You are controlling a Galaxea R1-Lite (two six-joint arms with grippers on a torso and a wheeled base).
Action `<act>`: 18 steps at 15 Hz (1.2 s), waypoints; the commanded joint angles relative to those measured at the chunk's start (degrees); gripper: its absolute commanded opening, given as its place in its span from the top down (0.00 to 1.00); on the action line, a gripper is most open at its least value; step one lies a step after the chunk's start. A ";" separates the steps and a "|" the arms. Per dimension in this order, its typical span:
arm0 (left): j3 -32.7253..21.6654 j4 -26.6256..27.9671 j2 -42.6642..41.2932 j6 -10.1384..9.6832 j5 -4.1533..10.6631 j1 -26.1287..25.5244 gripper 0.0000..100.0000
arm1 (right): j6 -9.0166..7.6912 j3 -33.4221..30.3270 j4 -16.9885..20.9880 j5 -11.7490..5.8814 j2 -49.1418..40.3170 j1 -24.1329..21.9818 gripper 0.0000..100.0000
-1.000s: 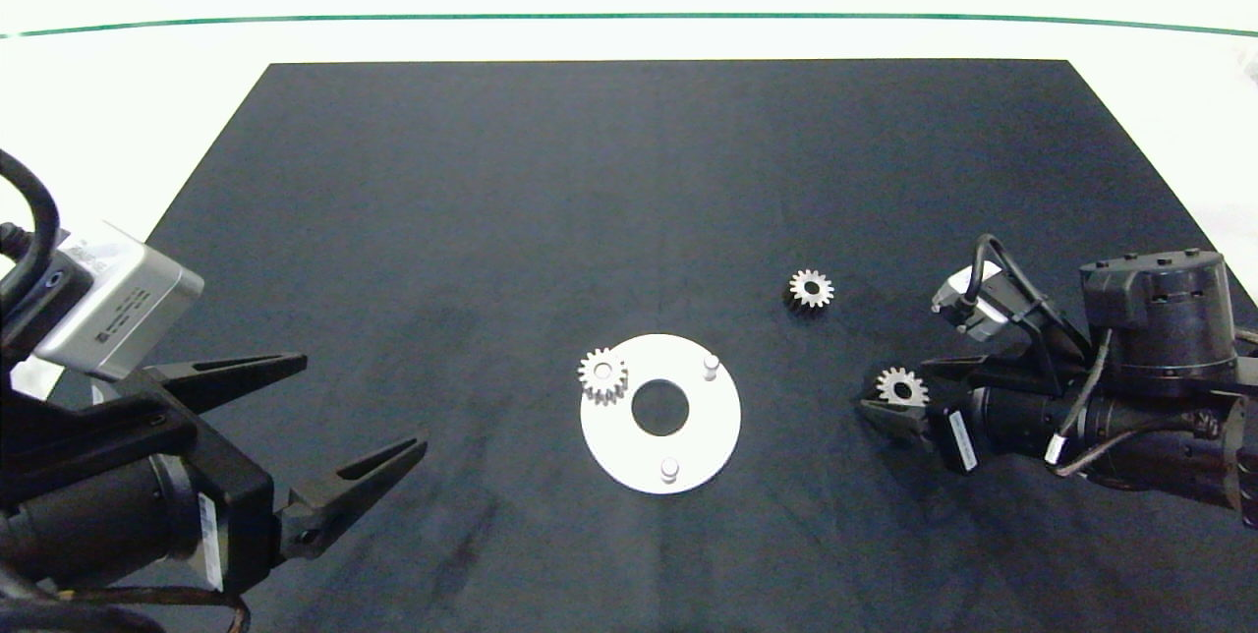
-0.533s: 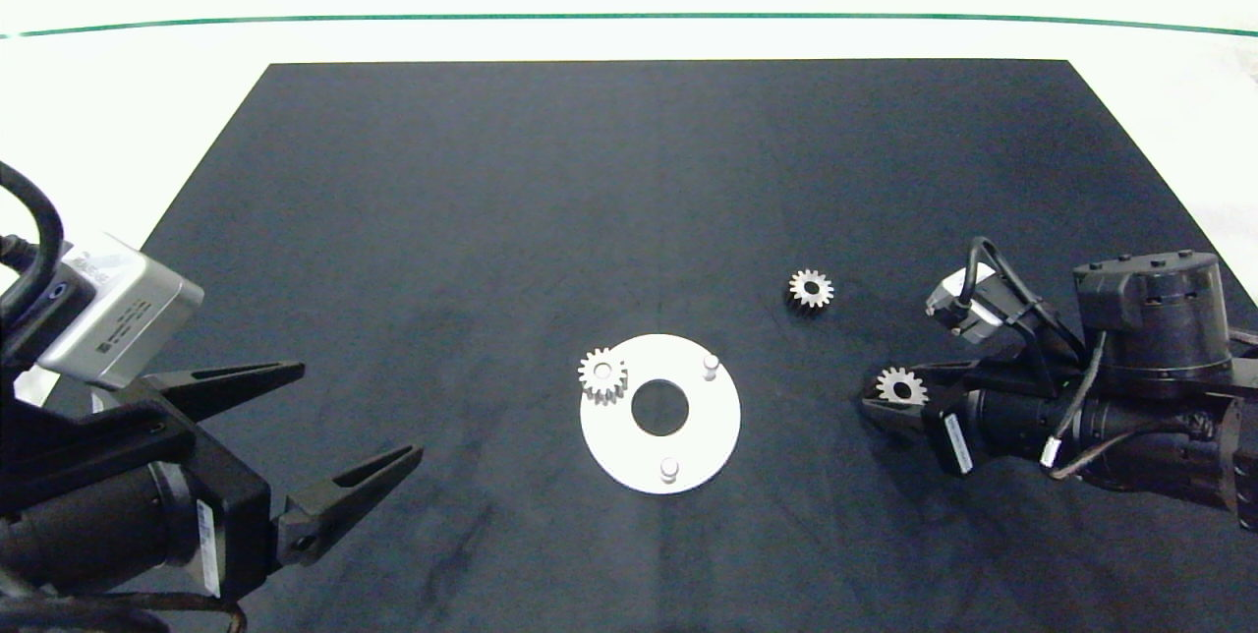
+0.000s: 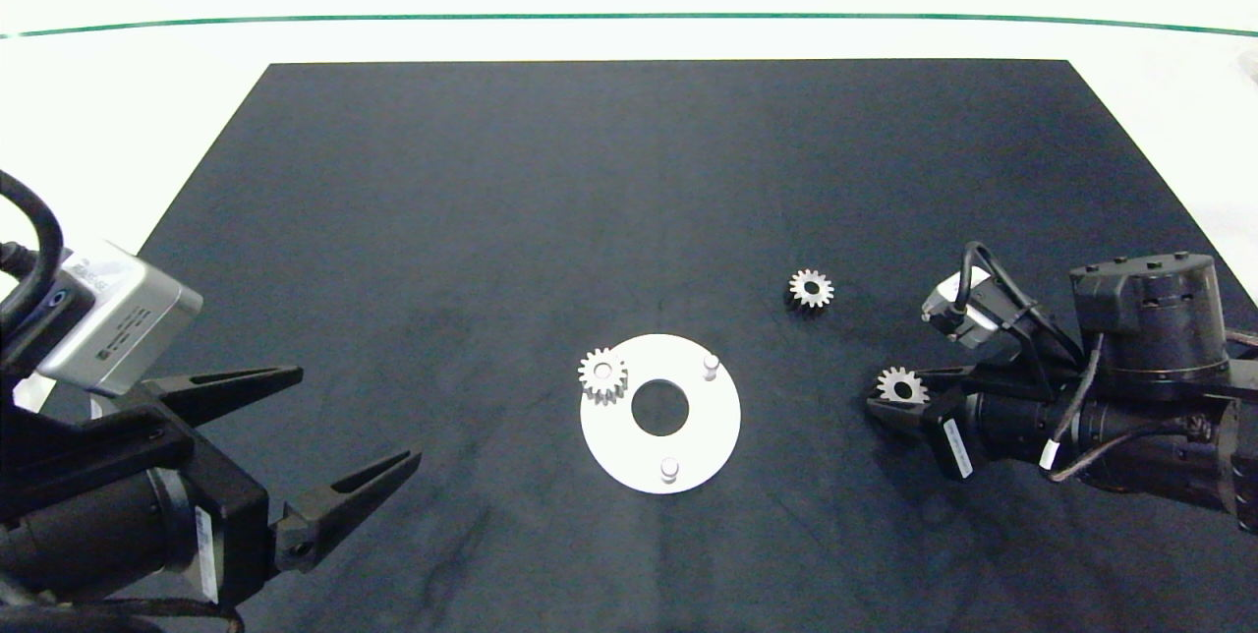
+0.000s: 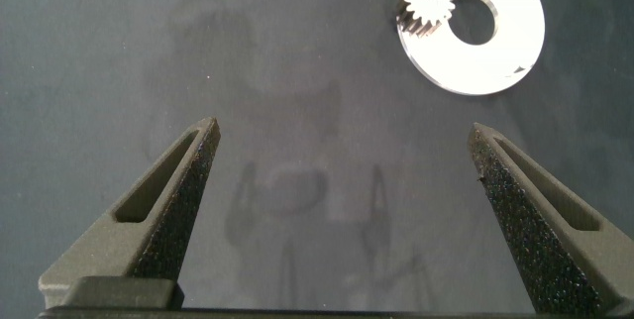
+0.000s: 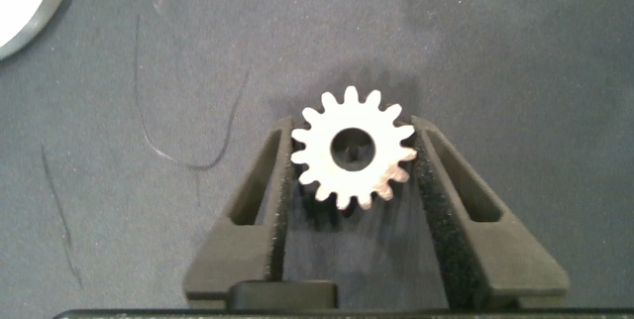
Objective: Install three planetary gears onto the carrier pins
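The left gripper [image 3: 339, 422] sits parked at the mat's [image 3: 550, 191] 8 o'clock corner, fingers spread wide and holding nothing. Over the last second it has barely shifted, sinking only slightly toward the near edge.

At the mat's centre lies the disc [image 3: 703, 436]. One gear [image 3: 602, 374] is already seated on the pin at the disc's 10 o'clock. The pins at 2 o'clock [image 3: 711, 364] and 6 o'clock [image 3: 669, 467] are bare.

A second gear [image 3: 811, 289] lies flat on the mat, off the disc toward 2 o'clock, clear of everything.

The third gear [image 3: 900, 385] is clamped between the fingers of the right gripper [image 3: 892, 404], at 3 o'clock from the disc and well apart from it. The wrist view shows the pads pressing the teeth on both sides, bore facing the camera. Since a second ago this gripper has closed its fingers on the gear, which has stayed in place, and the wrist behind it has tilted a little. That looks like the grasp itself, not yet a carry.

So one of three is installed. The likely next move is bringing this gear to a free pin, probably the 2 o'clock one, and lining the bore up squarely, since a small tilt could jam it on the pin.
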 commanded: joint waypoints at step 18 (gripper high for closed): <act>1.24 1.00 -13.67 0.18 -0.02 0.09 0.00 | 4.53 -8.21 15.51 -3.73 -9.52 11.70 0.78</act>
